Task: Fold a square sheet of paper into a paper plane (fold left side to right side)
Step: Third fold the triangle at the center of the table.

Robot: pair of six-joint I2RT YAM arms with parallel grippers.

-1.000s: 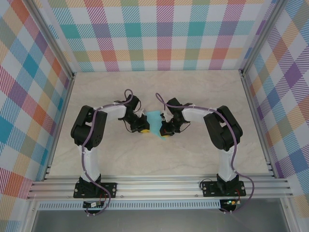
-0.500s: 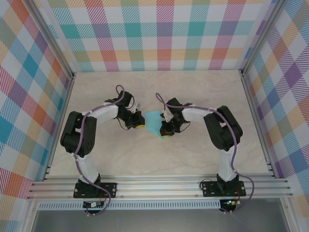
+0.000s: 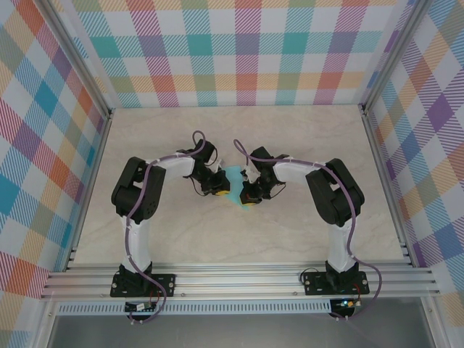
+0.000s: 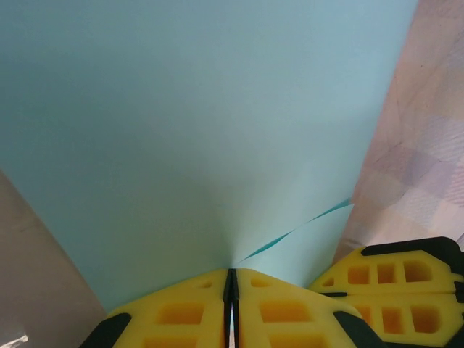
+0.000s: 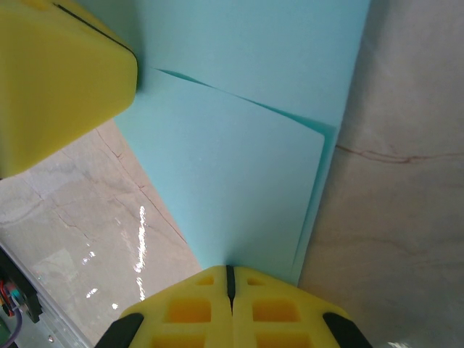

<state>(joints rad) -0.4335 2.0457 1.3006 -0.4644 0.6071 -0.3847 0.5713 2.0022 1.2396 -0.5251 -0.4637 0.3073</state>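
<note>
My left claw (image 4: 232, 274) is slightly open at the sheet of paper (image 4: 196, 123), which fans out ahead of it. My right claw (image 5: 230, 270) is clamped on the same sheet's doubled layers, bare tabletop (image 5: 406, 232) to its right. To fold this well, I reckon: right claw anchors, left carries its edge across level — match edges squarely before pressing any crease.
</note>
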